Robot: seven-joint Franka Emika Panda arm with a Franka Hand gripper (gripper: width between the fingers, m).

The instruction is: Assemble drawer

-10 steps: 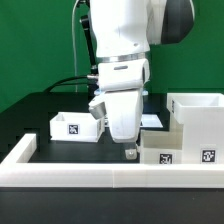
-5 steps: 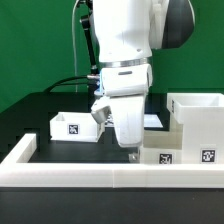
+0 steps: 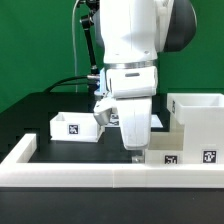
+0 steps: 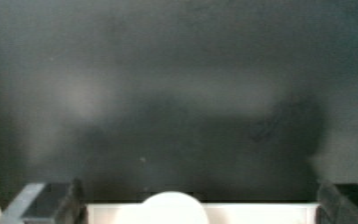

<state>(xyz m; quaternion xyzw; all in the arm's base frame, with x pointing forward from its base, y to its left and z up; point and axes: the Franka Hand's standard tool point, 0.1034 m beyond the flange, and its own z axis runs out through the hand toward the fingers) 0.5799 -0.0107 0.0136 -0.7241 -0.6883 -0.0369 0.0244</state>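
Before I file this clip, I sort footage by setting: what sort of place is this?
Most likely a robotics lab bench: a green backdrop behind, a black table fenced by a white rim, and white drawer parts bearing printed tags.

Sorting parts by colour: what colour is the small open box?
The small box is white; exterior view shows it best.

Exterior view bright, evenly lit and sharp; wrist view dim, blurred.
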